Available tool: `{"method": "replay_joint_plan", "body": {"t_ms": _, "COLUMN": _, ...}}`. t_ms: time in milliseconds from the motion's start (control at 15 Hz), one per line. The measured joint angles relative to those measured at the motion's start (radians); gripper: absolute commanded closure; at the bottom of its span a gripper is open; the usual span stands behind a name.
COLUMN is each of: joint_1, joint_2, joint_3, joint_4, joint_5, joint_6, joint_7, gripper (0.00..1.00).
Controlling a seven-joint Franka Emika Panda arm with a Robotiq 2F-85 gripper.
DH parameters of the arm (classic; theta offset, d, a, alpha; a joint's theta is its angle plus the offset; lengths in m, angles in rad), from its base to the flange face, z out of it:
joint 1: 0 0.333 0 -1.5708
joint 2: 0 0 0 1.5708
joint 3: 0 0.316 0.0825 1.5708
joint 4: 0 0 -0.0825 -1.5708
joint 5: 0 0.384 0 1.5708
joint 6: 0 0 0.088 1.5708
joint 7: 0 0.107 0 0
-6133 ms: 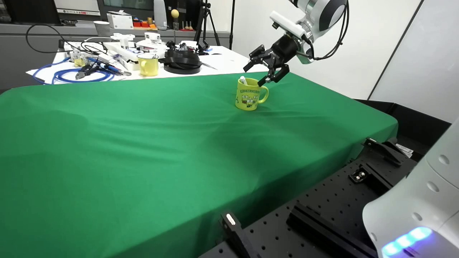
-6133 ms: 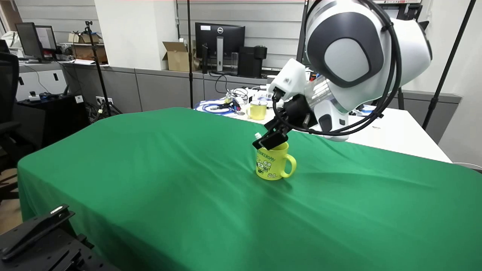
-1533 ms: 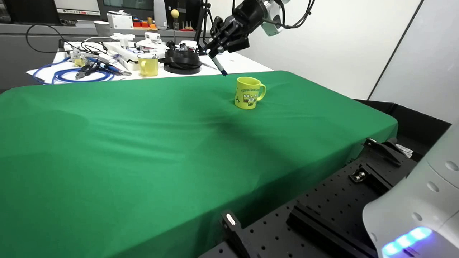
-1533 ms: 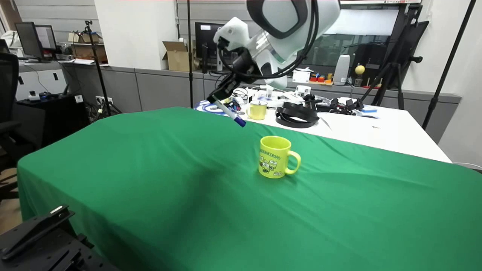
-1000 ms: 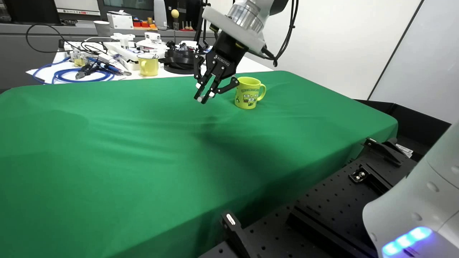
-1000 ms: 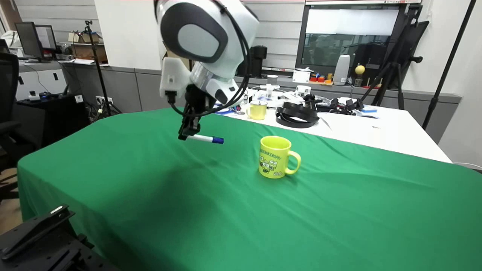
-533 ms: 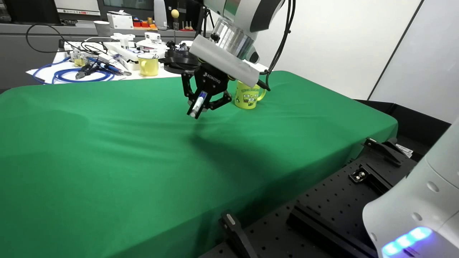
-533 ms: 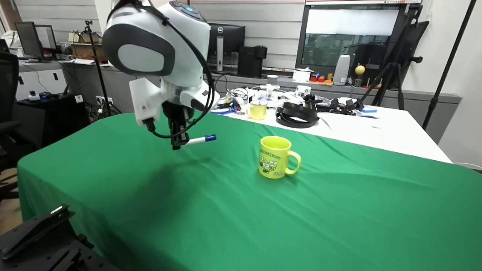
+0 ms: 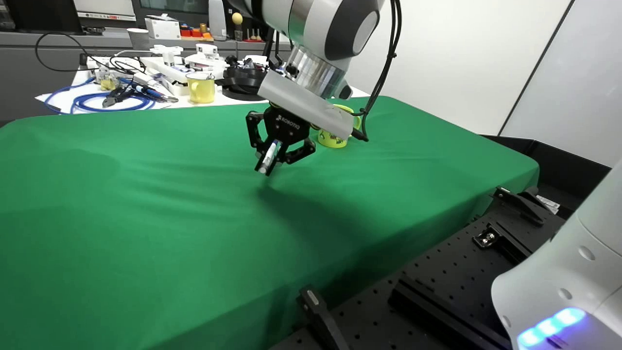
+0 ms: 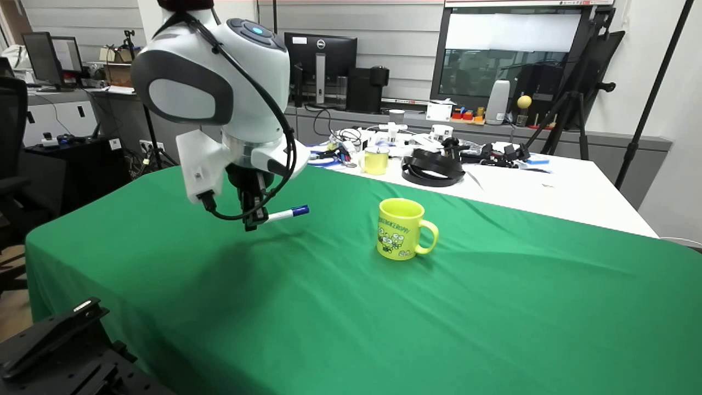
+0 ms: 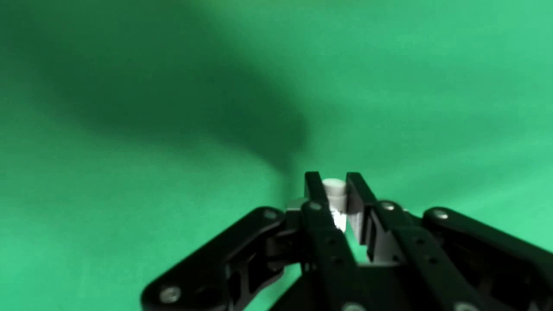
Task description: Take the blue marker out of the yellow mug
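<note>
The blue marker [image 10: 287,214] is jutting from the claw [image 11: 333,179], which is pinching its white barrel above the green surface [image 10: 493,318]. Beyond the cap, well apart from the claw, the yellow mug [image 10: 394,236] is standing upright, with surface stretching between. Behind the claw, the surface's far edge is running before a white table [image 10: 581,192].

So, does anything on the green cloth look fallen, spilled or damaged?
Nothing stands out. The yellow-green mug stands upright, and the blue-capped marker is held tilted in the gripper, outside the mug. The green cloth has soft creases, which look ordinary.
</note>
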Motion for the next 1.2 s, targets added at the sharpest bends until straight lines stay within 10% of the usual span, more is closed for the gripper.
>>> {"method": "replay_joint_plan", "body": {"t_ms": 467, "joint_1": 0.001, "joint_2": 0.041, "joint_3": -0.001, "joint_4": 0.001, "joint_5": 0.06, "joint_6": 0.02, "joint_7": -0.063, "gripper": 0.95}}
{"method": "replay_joint_plan", "body": {"t_ms": 533, "joint_1": 0.002, "joint_2": 0.045, "joint_3": -0.001, "joint_4": 0.001, "joint_5": 0.067, "joint_6": 0.022, "joint_7": -0.071, "gripper": 0.87}}
{"method": "replay_joint_plan", "body": {"t_ms": 600, "joint_1": 0.003, "joint_2": 0.049, "joint_3": -0.001, "joint_4": 0.002, "joint_5": 0.077, "joint_6": 0.023, "joint_7": -0.08, "gripper": 0.57}}
{"method": "replay_joint_plan", "body": {"t_ms": 1200, "joint_1": 0.022, "joint_2": 0.049, "joint_3": -0.001, "joint_4": 0.003, "joint_5": 0.099, "joint_6": 0.034, "joint_7": -0.08, "gripper": 0.02}}
